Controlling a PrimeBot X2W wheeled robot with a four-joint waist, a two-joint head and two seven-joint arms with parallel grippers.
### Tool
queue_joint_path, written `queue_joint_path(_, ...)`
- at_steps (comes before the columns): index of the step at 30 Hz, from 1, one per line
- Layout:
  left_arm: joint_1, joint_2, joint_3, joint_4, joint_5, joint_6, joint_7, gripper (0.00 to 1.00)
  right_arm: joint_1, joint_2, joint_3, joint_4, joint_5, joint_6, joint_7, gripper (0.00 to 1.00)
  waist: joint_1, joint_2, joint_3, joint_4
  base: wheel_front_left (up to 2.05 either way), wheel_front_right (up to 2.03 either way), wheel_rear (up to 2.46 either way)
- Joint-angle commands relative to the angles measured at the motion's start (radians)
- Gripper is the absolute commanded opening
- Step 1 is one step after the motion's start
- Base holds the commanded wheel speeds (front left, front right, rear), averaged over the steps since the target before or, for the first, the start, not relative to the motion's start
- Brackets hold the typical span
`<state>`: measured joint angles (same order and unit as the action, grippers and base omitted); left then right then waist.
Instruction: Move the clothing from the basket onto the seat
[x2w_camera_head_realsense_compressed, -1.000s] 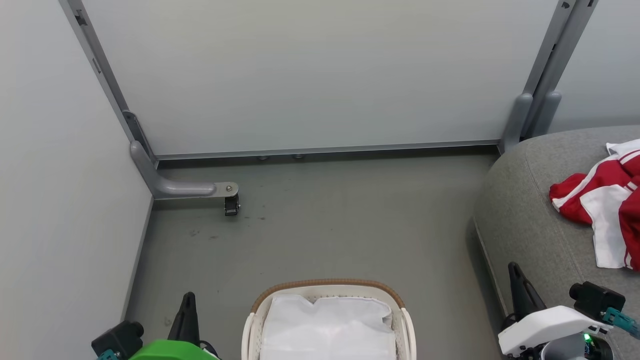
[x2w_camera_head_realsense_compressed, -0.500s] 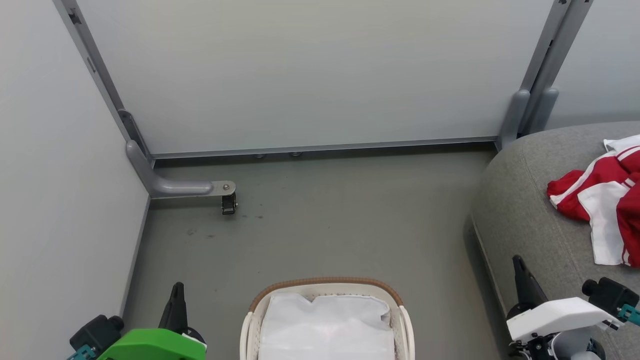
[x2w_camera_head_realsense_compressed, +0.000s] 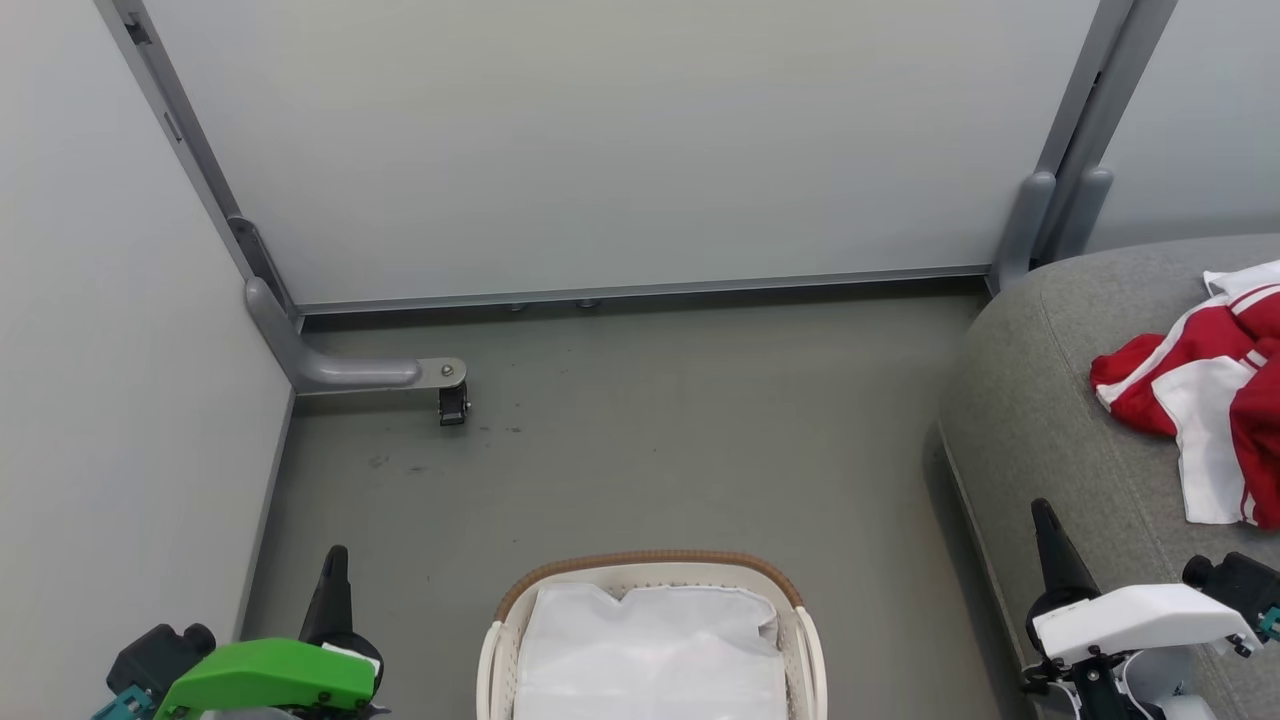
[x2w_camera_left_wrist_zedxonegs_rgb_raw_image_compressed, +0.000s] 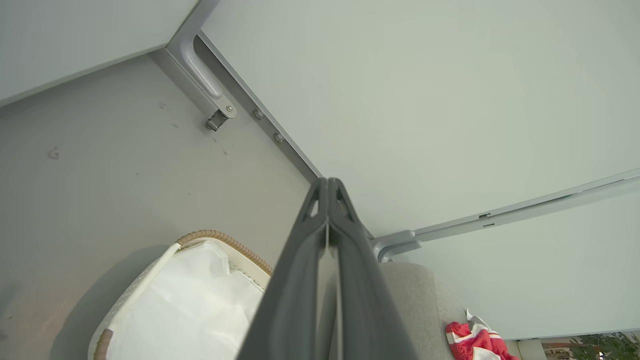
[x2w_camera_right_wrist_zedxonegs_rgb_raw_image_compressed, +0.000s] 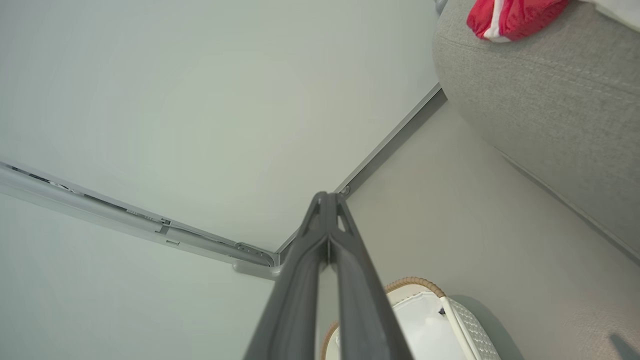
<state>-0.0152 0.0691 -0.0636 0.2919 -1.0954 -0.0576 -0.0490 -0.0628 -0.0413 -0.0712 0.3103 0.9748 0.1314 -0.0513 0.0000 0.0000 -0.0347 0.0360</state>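
Red basketball kit with white trim (x2w_camera_head_realsense_compressed: 1195, 400): on the large grey fabric sofa seat (x2w_camera_head_realsense_compressed: 1040, 430), three o'clock. Small white perforated basket (x2w_camera_head_realsense_compressed: 650, 560), brown woven rim, six o'clock: white liner (x2w_camera_head_realsense_compressed: 650, 650), no red visible. My left gripper (x2w_camera_head_realsense_compressed: 334, 556), seven, right gripper (x2w_camera_head_realsense_compressed: 1040, 508), five: fingers pressed together, empty. No transfer is under way.

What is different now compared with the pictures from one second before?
The head camera shifted a little, moving the whole scene slightly. Beyond that, the left claw drifted up and left in the head view, the right claw up and slightly right, so they stand wider apart. Nothing was gripped or released; both claws stay shut. The clothing stays on the seat, the basket keeps its white liner.
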Motion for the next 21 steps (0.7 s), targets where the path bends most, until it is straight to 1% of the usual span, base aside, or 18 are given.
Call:
queue_joint_path(1,-0.034,-0.003,0.013,-0.016,-0.028,-0.009,0.007,0.0,-0.024,-0.007,-0.005,-0.016,0.032,-0.001,0.009,0.0,0.0,0.0,0.001,-0.001,0.0,0.0,0.0)
queue_joint_path(21,-0.058,-0.008,0.071,-0.027,-0.198,-0.032,0.062,0.0,-0.035,-0.009,-0.019,-0.035,0.243,-0.001,0.064,0.0,0.0,0.0,0.011,-0.011,0.0,0.0,0.0)
